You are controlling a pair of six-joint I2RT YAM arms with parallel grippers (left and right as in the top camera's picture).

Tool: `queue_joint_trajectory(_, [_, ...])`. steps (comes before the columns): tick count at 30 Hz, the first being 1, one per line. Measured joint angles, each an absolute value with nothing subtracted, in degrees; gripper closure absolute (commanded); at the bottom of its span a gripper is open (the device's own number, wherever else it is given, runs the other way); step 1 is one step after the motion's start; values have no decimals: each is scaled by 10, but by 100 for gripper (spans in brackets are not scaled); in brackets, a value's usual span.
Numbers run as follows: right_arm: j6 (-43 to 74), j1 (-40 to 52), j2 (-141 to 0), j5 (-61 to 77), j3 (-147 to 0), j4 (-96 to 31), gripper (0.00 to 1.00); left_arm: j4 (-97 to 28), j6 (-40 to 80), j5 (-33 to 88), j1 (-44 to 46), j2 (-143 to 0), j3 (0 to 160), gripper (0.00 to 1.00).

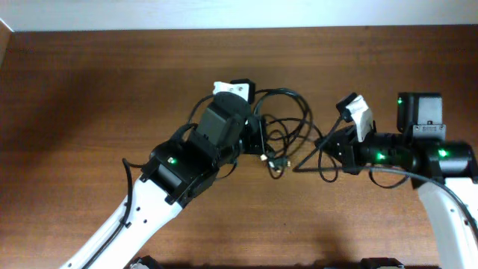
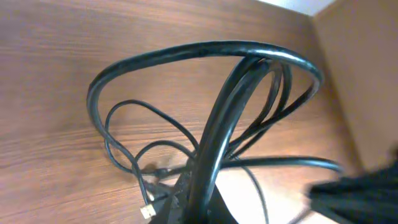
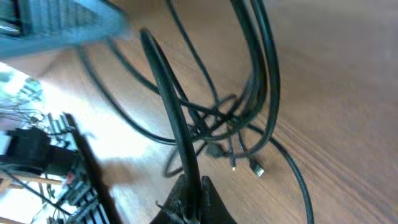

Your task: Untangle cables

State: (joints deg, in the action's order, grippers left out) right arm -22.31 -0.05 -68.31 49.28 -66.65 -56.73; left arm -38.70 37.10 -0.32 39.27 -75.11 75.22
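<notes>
Plainly, we find both pincers closed down to a narrow grip, each on a strand of the cables (image 1: pixel 287 125), which hang bunched in loose black loops at the middle of the overhead frame, slightly right of centre. The left pincer (image 1: pixel 258 142) comes in from the lower left and bites the tangle's left side. In its wrist view one thick strand rises from the bottom centre of the frame and arches over the thinner loops. The right pincer (image 1: pixel 326 143) reaches in from the right edge and pinches the tangle's right side. In its wrist view a single cord stands up straight from between the fingers (image 3: pixel 214 208), with the knot of crossings behind it. A small plug (image 1: pixel 278 166) hangs in the air from the tangle, close beside the left pincer.

For room, we see bare wood on the table (image 1: pixel 89 90) across the upper left and along the top of the overhead frame, and another bare patch at lower centre between the two arms. The table's far edge runs along the top of the frame against a pale wall (image 1: pixel 224 11), well apart from the cables. The two pincers sit near each other, with only the tangle between them.
</notes>
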Motion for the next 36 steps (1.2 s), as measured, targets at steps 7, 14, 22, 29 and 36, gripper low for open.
queue_joint_trajectory(7, [-223, -4, -631, 528, -693, -556, 96, -443, 371, -83, 393, -751, 752, 100])
queue_joint_trajectory(14, [-193, -97, -604, 532, -696, -557, 93, -499, 426, -158, 382, -751, 752, 100])
queue_joint_trajectory(22, [-143, -178, -604, 506, -696, -584, 1, -468, 459, -134, 375, -751, 752, 100])
queue_joint_trajectory(29, [-137, -178, -604, 504, -696, -588, 1, -354, 375, 28, 375, -752, 752, 100])
queue_joint_trajectory(36, [-137, -178, -606, 504, -696, -589, 1, -267, 319, 194, 375, -752, 752, 100])
